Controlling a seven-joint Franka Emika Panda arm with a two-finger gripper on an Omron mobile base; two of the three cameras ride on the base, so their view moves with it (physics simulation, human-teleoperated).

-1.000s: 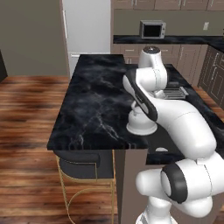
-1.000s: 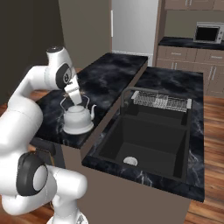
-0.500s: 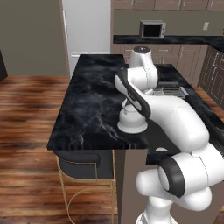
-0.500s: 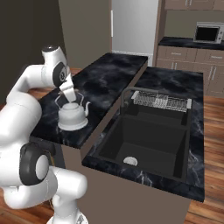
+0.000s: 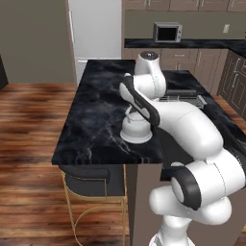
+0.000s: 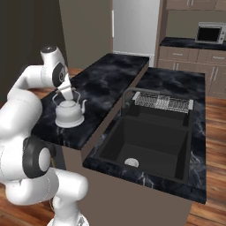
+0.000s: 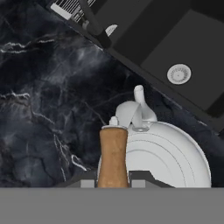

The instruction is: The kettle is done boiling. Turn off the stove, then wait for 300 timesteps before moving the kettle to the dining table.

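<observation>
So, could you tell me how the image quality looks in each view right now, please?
Left base view: soft, even light, the arm covering much of the kettle. Right base view: kettle clear, faint sheen on the dining table. Hand view: wooden handle slightly soft up close.

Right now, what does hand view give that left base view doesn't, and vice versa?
Hand view alone: the gripper shut on the kettle's wooden handle piece. Left base view alone: the microwave, the fridge, the stool under the dining table's near edge. Both: the kettle held above the black marble dining table, and the dish rack.
</observation>
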